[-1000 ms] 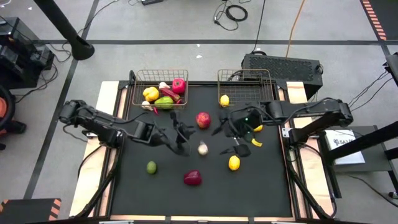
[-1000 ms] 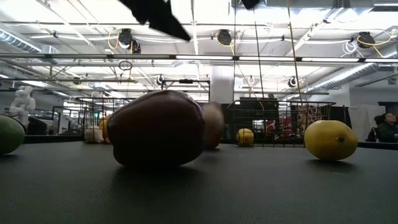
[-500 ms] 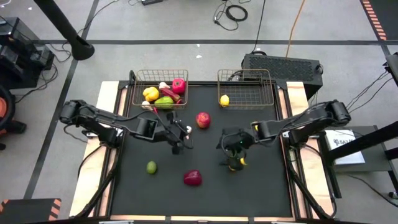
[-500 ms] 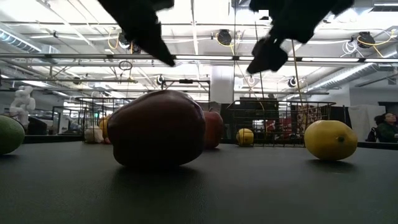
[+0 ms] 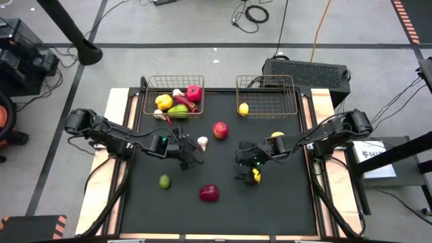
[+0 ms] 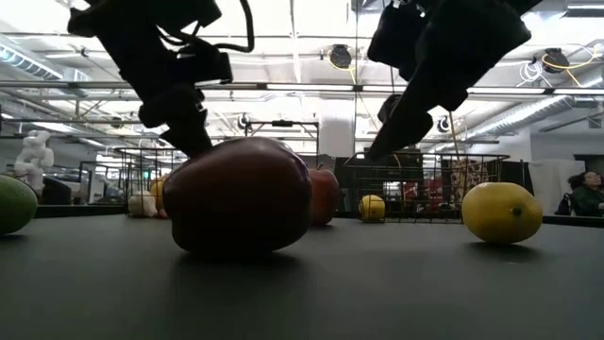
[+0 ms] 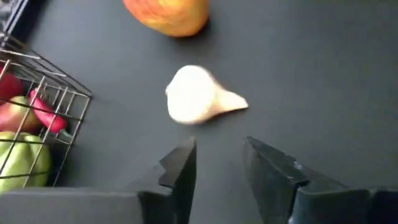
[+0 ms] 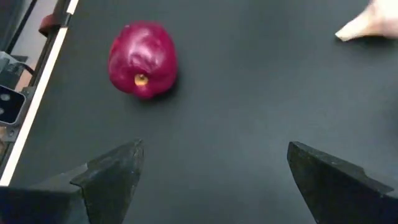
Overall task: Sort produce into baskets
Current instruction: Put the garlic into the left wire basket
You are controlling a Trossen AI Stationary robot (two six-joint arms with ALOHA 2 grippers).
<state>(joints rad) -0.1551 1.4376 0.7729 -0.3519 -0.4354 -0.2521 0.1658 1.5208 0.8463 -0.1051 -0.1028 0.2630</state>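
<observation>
Garlic point(image 5: 202, 141) is out on the mat now, lying just ahead of the left hand point(image 5: 186, 150), which a second ago was further toward the middle with that bulb at its fingertips; the right hand point(image 5: 247, 167) has dropped from near the right basket down over a lemon point(image 5: 256, 176).

Running left to right on progress: the left basket point(image 5: 150, 82) is well stocked, with a yellow pepper point(image 5: 163, 102), a green one, red pieces and a red apple point(image 5: 194, 92) piled inside. The right basket point(image 5: 266, 81) holds a single lemon point(image 5: 244, 108), so that side has barely started.

Loose on the tabletop point(image 5: 283, 202): a lime point(image 5: 164, 181), the garlic, a purple bell pepper, a red apple point(image 5: 220, 129), the lemon under the right hand, and a yellow piece point(image 5: 277, 136) by the right arm that I can't identify. Roughly half the job is left, by my reckoning.

Left hand sits with its fingers slightly parted and nothing between them, the garlic resting apart from them in the wrist view. Right hand is spread wide, holding nothing, hanging above that lemon.

Surface is a black mat over a pale wooden tabletop. Around it: grey floor with taped lines and trailing cables. From table height the room is a big workshop with bright ceiling lights, and a person point(image 6: 587, 194) sits at the far right edge.
</observation>
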